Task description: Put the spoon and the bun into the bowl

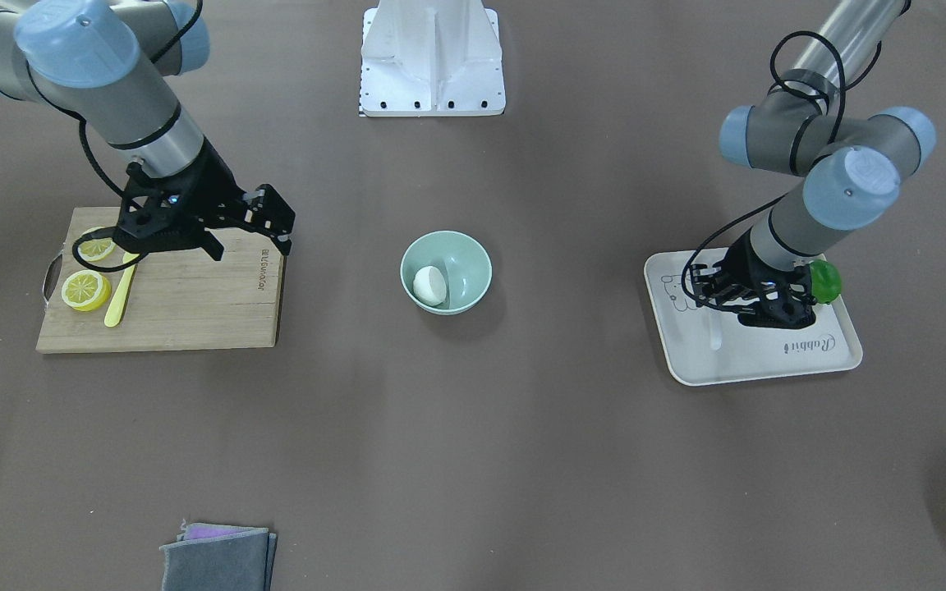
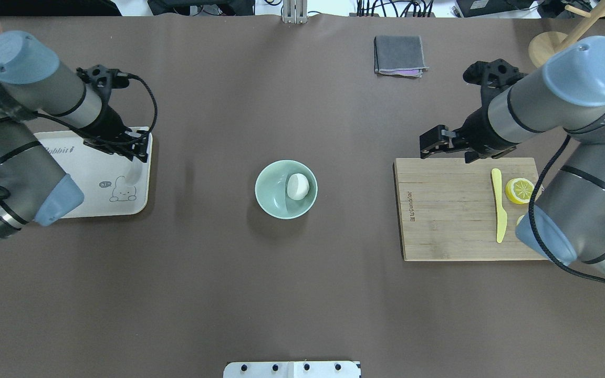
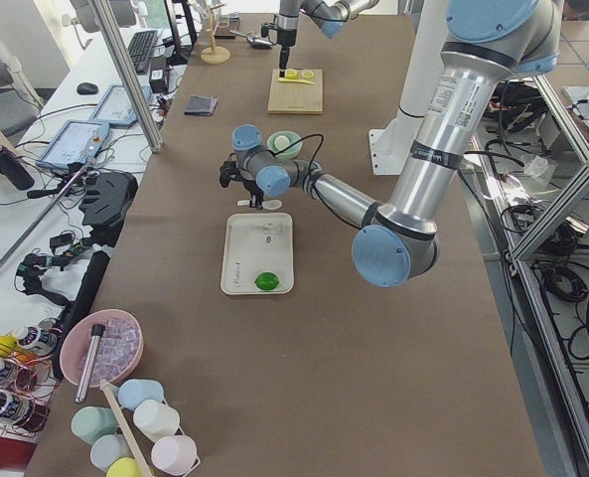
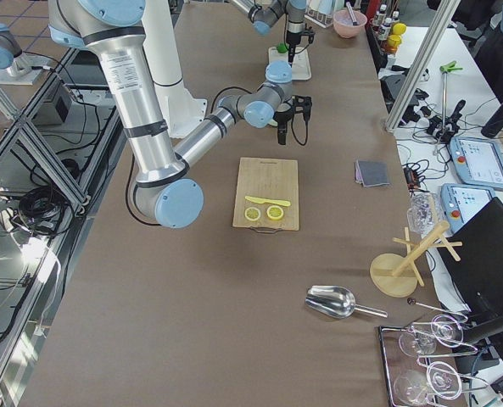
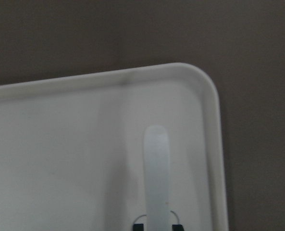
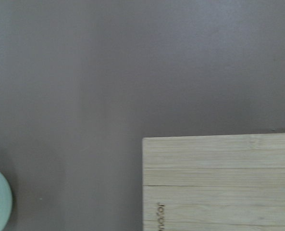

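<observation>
Spoon and bun are meant for the bowl, and by how things lie, half of that looks done. The brown counter carries everything. Largest on it is the wooden cutting board on the robot's right, with two lemon slices and a yellow-green knife. The right hand hangs over the board's edge nearest the bowl, fingers spread and empty. On the robot's left lies the white tray. Mid-counter, well apart from both, the bowl stands upright with the bun resting inside against its wall, so that part needs nothing more. The spoon is what remains. It is over the tray near a corner, its narrow end reaching out ahead of the left hand. In the wrist view the fingertips press on either side of it, a clenched grasp as far as I can judge. It is clear of the tray's surface. Carrying it to the bowl is left.
</observation>
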Robot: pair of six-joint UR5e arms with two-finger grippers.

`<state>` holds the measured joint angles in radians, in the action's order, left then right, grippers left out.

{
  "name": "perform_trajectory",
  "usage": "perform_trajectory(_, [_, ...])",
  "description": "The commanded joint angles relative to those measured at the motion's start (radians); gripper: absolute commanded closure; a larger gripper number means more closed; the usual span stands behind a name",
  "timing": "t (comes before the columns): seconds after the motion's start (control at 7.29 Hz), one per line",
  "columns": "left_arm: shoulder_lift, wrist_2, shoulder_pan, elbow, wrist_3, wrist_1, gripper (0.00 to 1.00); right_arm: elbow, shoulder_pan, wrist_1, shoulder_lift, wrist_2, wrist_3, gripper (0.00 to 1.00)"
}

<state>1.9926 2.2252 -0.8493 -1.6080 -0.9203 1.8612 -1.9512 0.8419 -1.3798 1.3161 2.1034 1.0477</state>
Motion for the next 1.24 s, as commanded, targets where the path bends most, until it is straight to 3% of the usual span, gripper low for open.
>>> perform_trajectory(0.0, [0.185, -0.046, 0.12, 0.016, -0.208, -0.031, 1.0, -0.009, 0.1, 0.001, 0.119, 0.058, -0.198, 0.0])
perform_trajectory(0.27, [0.378, -0.139, 0.209, 0.155, -0.336, -0.031, 1.0, -0.005, 0.17, -0.002, 0.175, 0.096, -0.329, 0.0])
perform_trajectory(0.41, [0.411, -0.139, 0.22, 0.19, -0.347, -0.03, 1.0, -0.002, 0.174, -0.002, 0.178, 0.099, -0.33, 0.0])
perform_trajectory(0.55, [0.413, -0.139, 0.222, 0.194, -0.347, -0.025, 0.47, -0.005, 0.175, 0.004, 0.192, 0.101, -0.33, 0.0])
perform_trajectory(0.69, [0.408, -0.15, 0.22, 0.188, -0.345, -0.025, 0.03, -0.008, 0.18, 0.008, 0.201, 0.105, -0.33, 0.0])
perform_trajectory(0.82, [0.404, -0.163, 0.216, 0.177, -0.339, -0.03, 0.02, -0.006, 0.184, 0.008, 0.206, 0.107, -0.33, 0.0])
perform_trajectory(1.1, [0.233, -0.121, 0.135, -0.058, -0.271, -0.126, 0.02, 0.0, 0.257, -0.005, 0.221, 0.15, -0.409, 0.0])
